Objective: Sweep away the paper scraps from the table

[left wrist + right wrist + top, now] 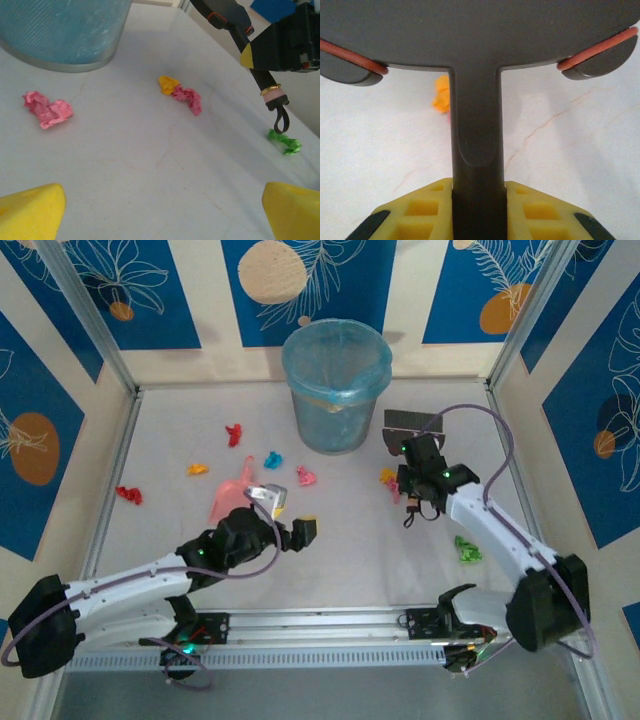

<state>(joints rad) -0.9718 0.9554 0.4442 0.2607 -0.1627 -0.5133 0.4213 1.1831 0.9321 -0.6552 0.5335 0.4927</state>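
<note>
Small crumpled paper scraps lie about the table (pixel 340 550): red (pixel 233 433), blue (pixel 272 459), orange (pixel 197 469), red (pixel 128 495), pink (pixel 306 476) and green (pixel 466 550). An orange and pink pair (pixel 388 478) lies just left of my right gripper (pixel 412 468), which is shut on the handle (pixel 477 125) of a dark brush (pixel 412 423); the brush head (pixel 480 30) points toward the bin. My left gripper (pixel 290 515) hangs open beside a pink dustpan (pixel 228 496), with nothing between its yellow fingertips (pixel 30 210).
A blue-lined trash bin (pixel 335 385) stands at the back centre. The brush handle's loop (pixel 280 120) dangles near the green scrap (pixel 284 142). Aluminium rails and patterned walls close in the table on three sides.
</note>
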